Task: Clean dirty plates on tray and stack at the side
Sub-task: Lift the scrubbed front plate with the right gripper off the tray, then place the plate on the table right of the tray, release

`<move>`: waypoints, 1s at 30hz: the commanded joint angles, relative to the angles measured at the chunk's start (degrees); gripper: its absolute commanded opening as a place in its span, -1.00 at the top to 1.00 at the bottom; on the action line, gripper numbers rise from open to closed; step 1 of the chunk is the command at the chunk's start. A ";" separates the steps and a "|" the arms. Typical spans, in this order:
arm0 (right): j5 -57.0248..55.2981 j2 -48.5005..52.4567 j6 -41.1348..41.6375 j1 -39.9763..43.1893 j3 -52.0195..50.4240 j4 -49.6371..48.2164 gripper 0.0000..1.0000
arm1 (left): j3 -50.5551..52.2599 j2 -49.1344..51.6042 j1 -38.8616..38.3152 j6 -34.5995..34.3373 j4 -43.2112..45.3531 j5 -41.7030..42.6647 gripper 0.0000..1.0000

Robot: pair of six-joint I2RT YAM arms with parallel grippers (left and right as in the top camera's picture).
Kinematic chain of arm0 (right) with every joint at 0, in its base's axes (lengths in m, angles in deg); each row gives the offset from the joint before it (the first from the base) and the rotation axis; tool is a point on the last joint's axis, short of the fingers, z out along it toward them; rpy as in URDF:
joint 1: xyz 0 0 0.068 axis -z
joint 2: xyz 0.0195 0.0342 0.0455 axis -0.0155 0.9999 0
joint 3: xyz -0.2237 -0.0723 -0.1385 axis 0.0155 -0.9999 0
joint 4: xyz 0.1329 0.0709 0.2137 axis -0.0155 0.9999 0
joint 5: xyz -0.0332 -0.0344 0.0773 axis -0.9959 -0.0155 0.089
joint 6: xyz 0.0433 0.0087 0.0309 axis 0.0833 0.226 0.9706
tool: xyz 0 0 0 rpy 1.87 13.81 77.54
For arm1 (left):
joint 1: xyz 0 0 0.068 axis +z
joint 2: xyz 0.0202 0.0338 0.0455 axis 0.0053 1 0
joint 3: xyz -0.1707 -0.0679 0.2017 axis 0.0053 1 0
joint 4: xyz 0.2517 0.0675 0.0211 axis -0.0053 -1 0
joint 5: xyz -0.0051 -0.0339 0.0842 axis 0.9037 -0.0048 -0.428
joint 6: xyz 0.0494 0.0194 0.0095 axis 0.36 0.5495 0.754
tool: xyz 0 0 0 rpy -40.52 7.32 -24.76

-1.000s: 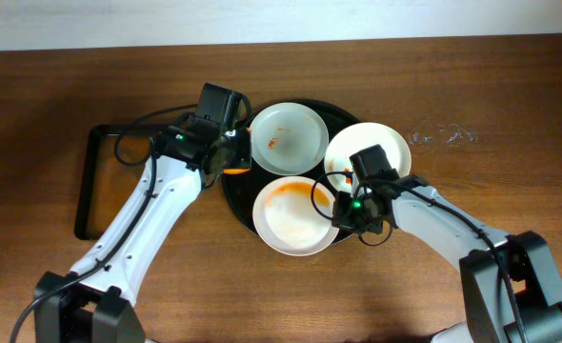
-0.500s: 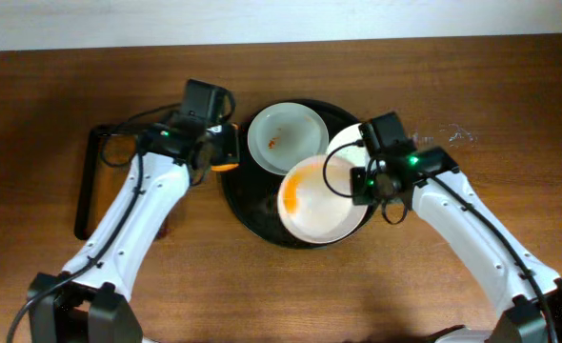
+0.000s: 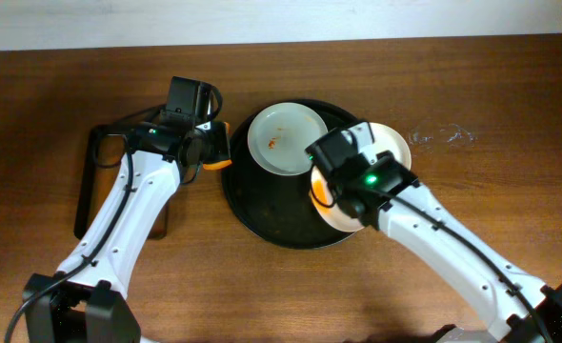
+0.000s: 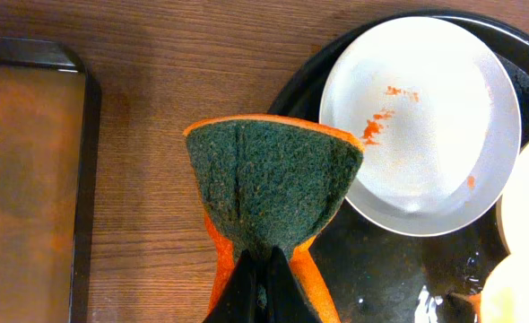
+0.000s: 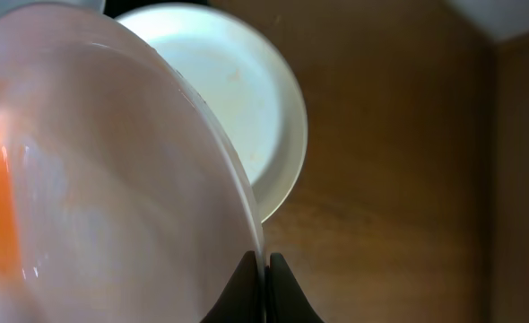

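Observation:
The black round tray (image 3: 271, 205) lies mid-table. A pale plate (image 3: 286, 138) with red smears lies on its far part and shows in the left wrist view (image 4: 421, 121). A white plate (image 3: 392, 143) rests at the tray's right rim, partly under my right arm. My right gripper (image 3: 340, 186) is shut on the rim of a white plate (image 3: 331, 208) with orange sauce, held lifted and tilted. In the right wrist view the jaws (image 5: 264, 269) pinch that plate (image 5: 112, 179) above the other white plate (image 5: 247, 99). My left gripper (image 3: 205, 152) is shut on an orange-green sponge (image 4: 273, 179), left of the tray.
A rectangular dark tray (image 3: 83, 191) with a brownish bottom (image 4: 31, 179) lies at the left. A few wet marks (image 3: 443, 135) show on the wooden table right of the round tray (image 4: 381, 269).
My right gripper has lifted the sauce-smeared plate off the tray's front, carried it right and tilted it on edge. My left gripper with the sponge has drawn back left, off the tray.

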 commanded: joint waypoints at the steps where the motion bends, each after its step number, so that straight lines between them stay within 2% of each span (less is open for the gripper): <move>1: -11.52 -1.07 0.24 -3.65 1.60 -1.33 0.92 | -0.87 -0.94 0.09 -0.76 0.20 0.63 0.99; 8: -22.60 -1.07 -0.37 -6.51 1.62 -2.95 0.92 | -0.87 -0.94 0.09 -0.76 0.17 0.66 0.99; 10: -24.81 -1.07 -3.52 -7.13 1.62 -4.87 0.92 | -0.87 -0.94 0.09 -0.76 0.20 0.66 0.99; 13: -25.75 -1.07 -6.34 -8.31 1.62 -7.61 0.92 | -0.87 -0.94 0.09 -0.76 0.20 0.66 0.99; 19: -26.58 -1.07 -6.27 -9.38 1.62 -8.90 0.92 | -0.87 -0.92 0.09 -0.76 0.20 0.66 0.99; 21: -26.49 -1.07 -5.60 -9.35 1.62 -8.90 0.92 | -0.87 -0.92 0.09 -0.76 0.20 0.63 0.99; 25: -23.28 -1.25 2.36 -7.54 2.23 -6.86 0.93 | -0.87 -0.94 0.09 -0.76 0.17 0.66 0.99; 30: -14.03 -3.17 8.31 1.09 5.07 -4.26 0.93 | -0.87 -0.92 0.09 -0.76 0.15 0.66 0.99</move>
